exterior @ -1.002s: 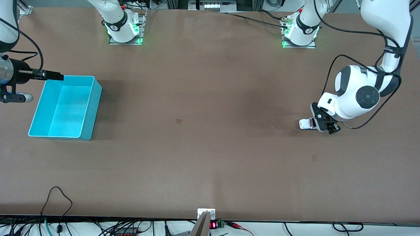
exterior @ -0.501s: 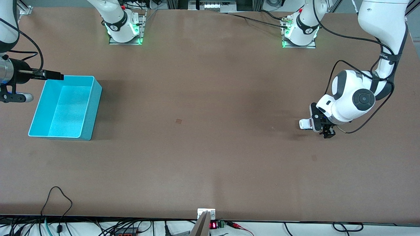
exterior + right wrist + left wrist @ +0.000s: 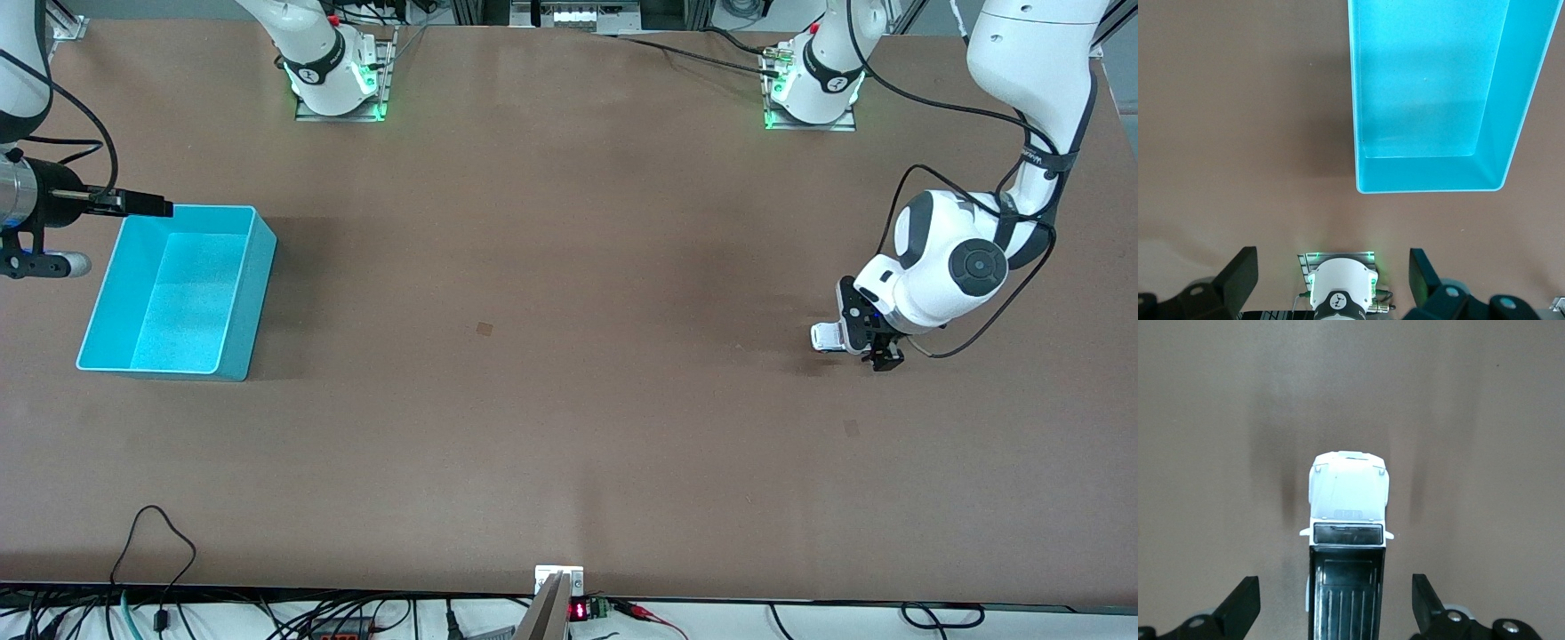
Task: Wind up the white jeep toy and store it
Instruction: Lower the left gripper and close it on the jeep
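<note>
The white jeep toy stands on the table near the left arm's end. In the left wrist view the jeep shows its white hood and black ribbed roof. My left gripper is down over the jeep's rear half. It is open, with a dark finger on each side of the roof and a clear gap to the car. My right gripper is open and empty. It hovers at the cyan bin's corner farthest from the front camera. The bin is empty.
Brown table with the two arm bases along the edge farthest from the front camera. The left arm's cable loops beside its wrist. Cables and a small display lie along the table's nearest edge.
The left arm has drawn in and its gripper has shifted a little toward the jeep, settling around its rear. The jeep, the bin and the right arm have not moved.
</note>
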You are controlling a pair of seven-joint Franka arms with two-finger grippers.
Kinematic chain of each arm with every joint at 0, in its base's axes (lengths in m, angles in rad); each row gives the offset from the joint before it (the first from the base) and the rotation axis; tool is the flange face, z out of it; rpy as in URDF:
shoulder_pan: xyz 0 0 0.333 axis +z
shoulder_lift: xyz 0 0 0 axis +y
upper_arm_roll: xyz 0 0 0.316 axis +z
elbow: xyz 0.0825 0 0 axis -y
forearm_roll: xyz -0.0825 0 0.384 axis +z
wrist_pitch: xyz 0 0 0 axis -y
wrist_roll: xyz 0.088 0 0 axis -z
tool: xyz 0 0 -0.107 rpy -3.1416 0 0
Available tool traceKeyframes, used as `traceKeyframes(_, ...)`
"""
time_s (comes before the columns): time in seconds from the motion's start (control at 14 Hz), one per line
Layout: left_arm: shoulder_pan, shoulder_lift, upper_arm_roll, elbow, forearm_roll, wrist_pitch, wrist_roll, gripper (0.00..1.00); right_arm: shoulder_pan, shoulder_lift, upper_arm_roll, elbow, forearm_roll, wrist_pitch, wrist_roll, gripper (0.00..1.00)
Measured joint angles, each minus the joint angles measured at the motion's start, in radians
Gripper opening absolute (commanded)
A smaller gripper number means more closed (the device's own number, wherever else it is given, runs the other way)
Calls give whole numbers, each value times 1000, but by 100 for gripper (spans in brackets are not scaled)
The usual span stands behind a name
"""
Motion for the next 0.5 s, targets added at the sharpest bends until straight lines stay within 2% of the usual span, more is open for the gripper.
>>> traceKeyframes(0.5,0,10,0,-5,24,2,1,100,0,0,0,0,0,0,0,100)
